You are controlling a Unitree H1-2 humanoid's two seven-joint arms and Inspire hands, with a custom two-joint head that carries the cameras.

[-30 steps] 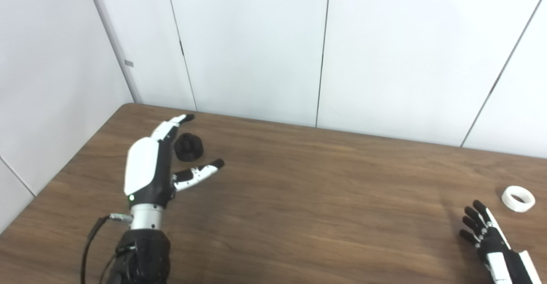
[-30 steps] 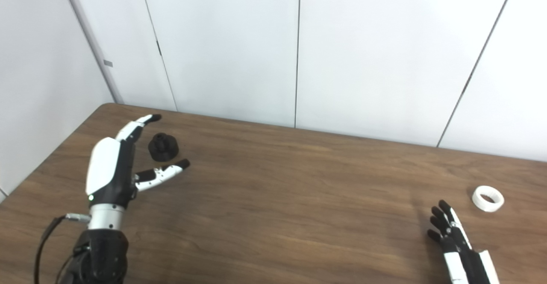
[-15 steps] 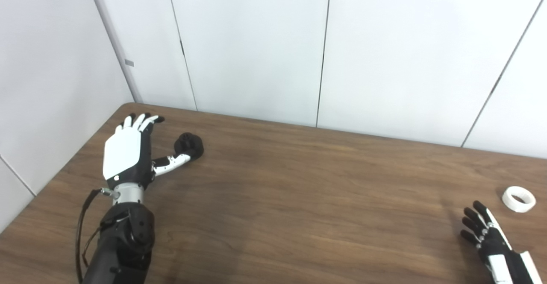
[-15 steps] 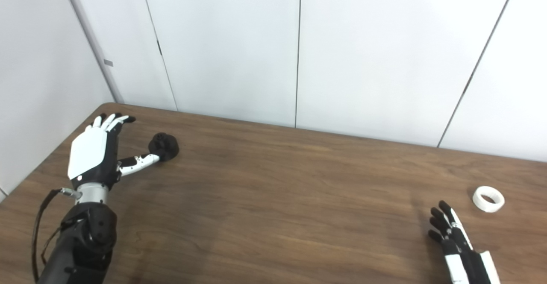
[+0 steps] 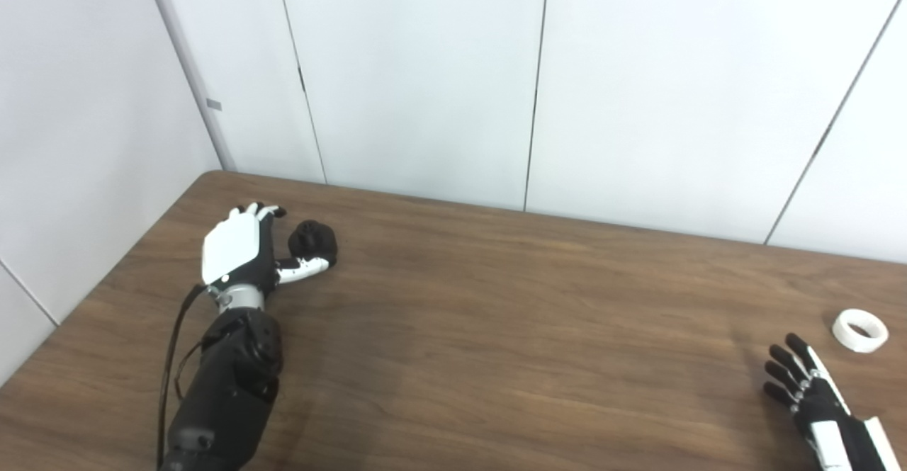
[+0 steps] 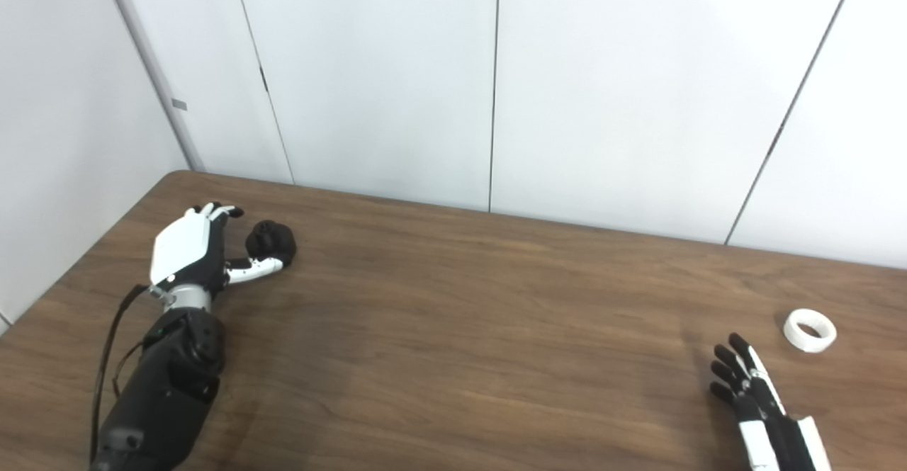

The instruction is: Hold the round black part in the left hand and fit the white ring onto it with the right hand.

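Left hand (image 5: 237, 253) moved closer, fingers (image 5: 263, 210) beside black part (image 5: 312, 239), thumb under it

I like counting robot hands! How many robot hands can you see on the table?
2. The left hand is at the table's far left, right beside the round black part. The right hand is at the near right, a little short of the white ring.

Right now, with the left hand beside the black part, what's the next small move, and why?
Probably close the left hand around the round black part and lift it. The part sits on the table between thumb and fingers, not yet gripped. The right hand lies open short of the white ring, so the ring looks like the step after.
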